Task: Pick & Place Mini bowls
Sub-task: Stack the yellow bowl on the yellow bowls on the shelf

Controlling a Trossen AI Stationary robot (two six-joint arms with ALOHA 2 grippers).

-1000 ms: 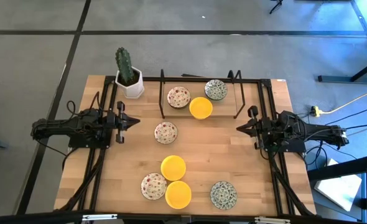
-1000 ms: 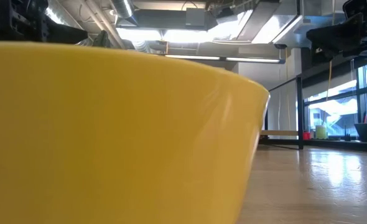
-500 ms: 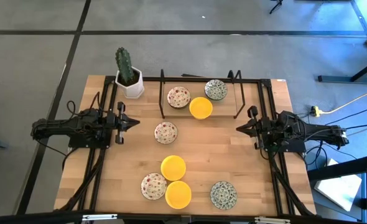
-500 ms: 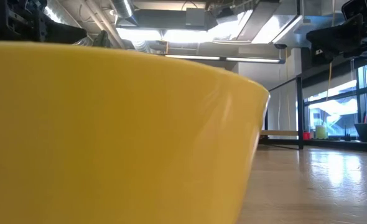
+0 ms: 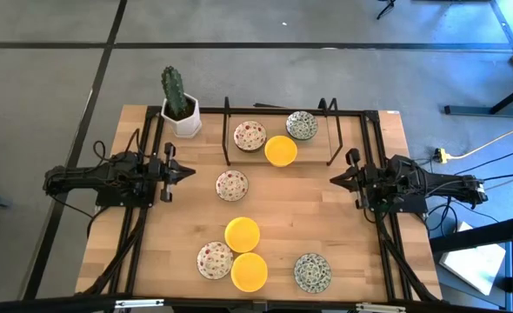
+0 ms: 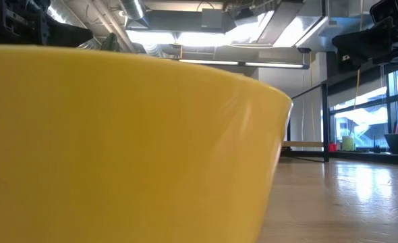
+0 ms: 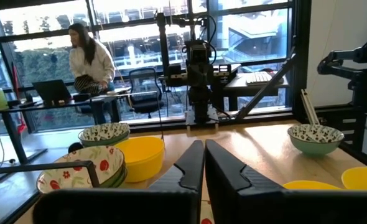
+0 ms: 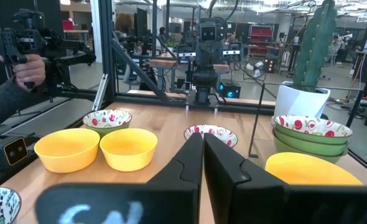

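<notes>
**Both hands shut and waiting, the lone speckled bowl closest to the left arm**

We're looking down on the pale wooden slatted worktop, and both arms sit parked at its sides. The left hand has its two dark fingers pressed together with nothing between them, tip aimed toward the middle. The right hand is the same: closed, empty, pointing inward.

Now the small round bowls. A cream bowl with red floral speckles sits alone near the centre, just ahead of the left hand and slightly toward the near edge from it. That's the relation we'd watch: the left arm is clearly nearer to it than the right, with bare wood all round it for a clean approach.

At the far side, a black wire rack holds a red-speckled bowl, a grey-green patterned bowl and a plain yellow bowl at its open front. Toward the near edge we find two more yellow bowls, another speckled one touching them, and a grey-green one apart, nearer the right arm.

The white hexagonal pot with its green cactus stands at the far left corner, close to the rack, so a left-arm swing there looks tight.
</notes>
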